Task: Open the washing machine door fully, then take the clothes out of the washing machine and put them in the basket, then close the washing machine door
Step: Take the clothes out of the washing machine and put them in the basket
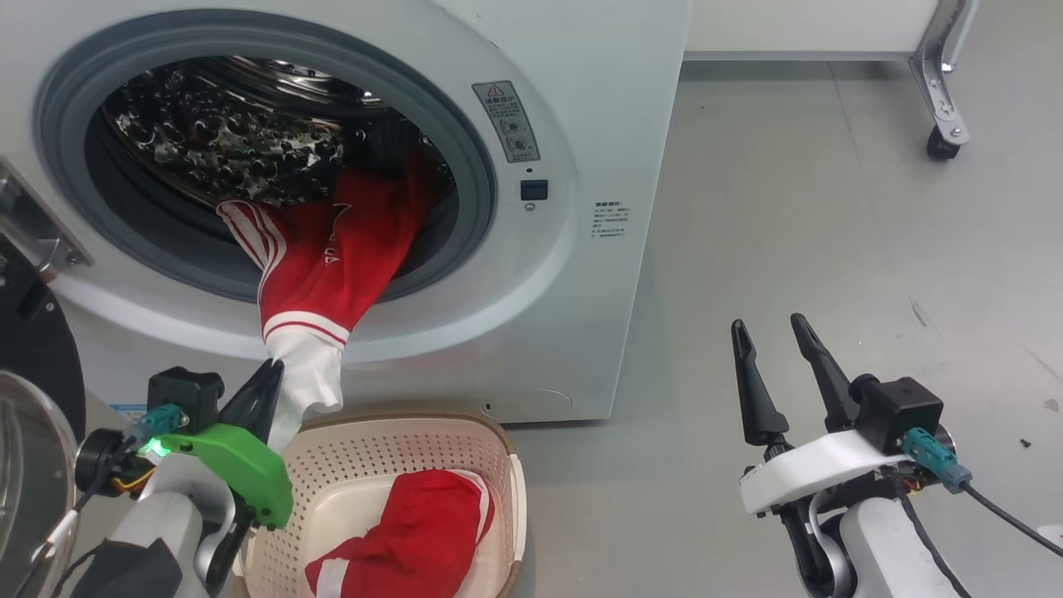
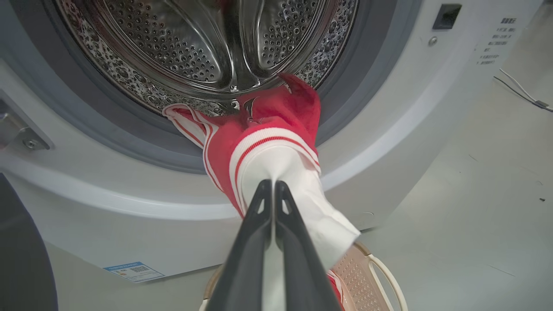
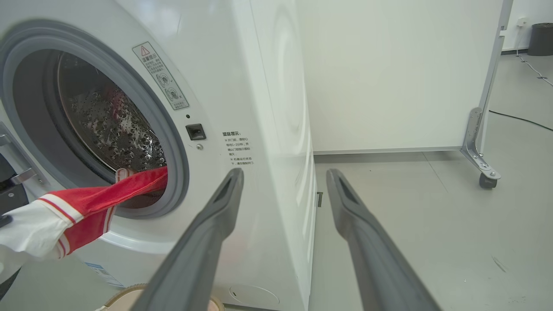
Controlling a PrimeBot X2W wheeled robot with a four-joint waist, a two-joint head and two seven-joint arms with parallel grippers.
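Where the two long dark fingers (image 2: 248, 259) of the left jaws press flat together, they pinch the soft white ribbed cuff of one of the clothes (image 1: 332, 257), a bright red knit piece with thin white stripes. From the jaws at the lower left of the head view, it runs up over the grey rubber seal (image 1: 477, 166). It ends in the dimpled, perforated steel drum (image 1: 216, 124) of the white washing machine (image 1: 581, 124) at upper left.

Just below the cuff sits one cream plastic basket (image 1: 374, 453), rectangular with rounded corners, holed walls and a brown rim. It holds a second garment (image 1: 407, 531), red and crumpled, which makes two in all.

At the left edge the washing machine door (image 1: 33, 357) stands swung open, a glossy black rim around clear glass.

At lower right the right jaws gape wide, their two tapered fingers (image 1: 751, 390) well apart and holding nothing above the smooth grey floor (image 1: 789, 208).
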